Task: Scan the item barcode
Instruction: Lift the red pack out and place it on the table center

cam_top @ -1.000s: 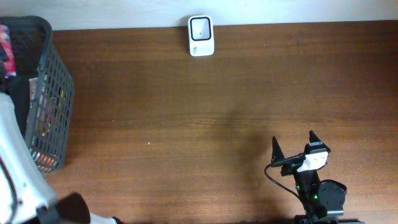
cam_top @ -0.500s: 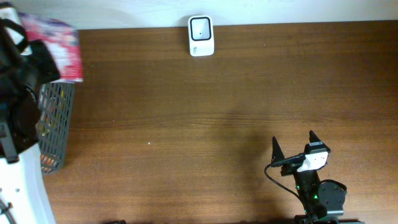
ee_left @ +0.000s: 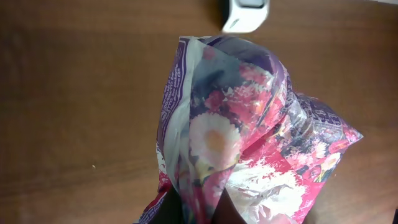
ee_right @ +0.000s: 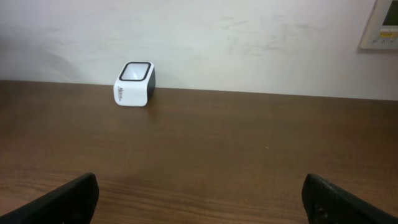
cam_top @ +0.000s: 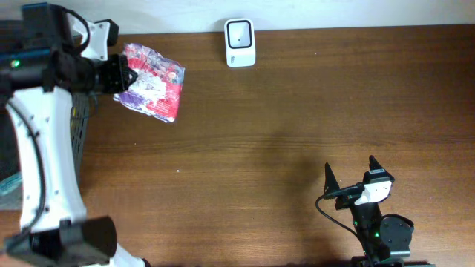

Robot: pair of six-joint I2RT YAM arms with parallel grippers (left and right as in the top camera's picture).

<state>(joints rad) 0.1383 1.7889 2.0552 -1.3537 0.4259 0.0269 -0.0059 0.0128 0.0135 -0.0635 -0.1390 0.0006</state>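
At the near edge of the bench (cam_top: pixel 297 119) the right hand (cam_top: pixel 349 165) sits low with its two fingers spread wide, and it grasps nothing. Its camera looks over bare brown wood toward the far side. Farther away, on the left, the left hand (cam_top: pixel 119 74) is clenched on the bag (cam_top: pixel 152 90) and pinches it at one crumpled end. The bag is a shiny plastic pack printed with pink, white and purple flowers. It is held in the air above the bench, near the far left corner, and does not lie on the wood. Under the left arm a dark mesh basket (cam_top: pixel 78 126) stands at the left edge. The scanner (cam_top: pixel 240 42), a small white box with a dark window on top, stands at the far edge against the pale wall (ee_right: pixel 249 37), to the right of the bag and apart from it.
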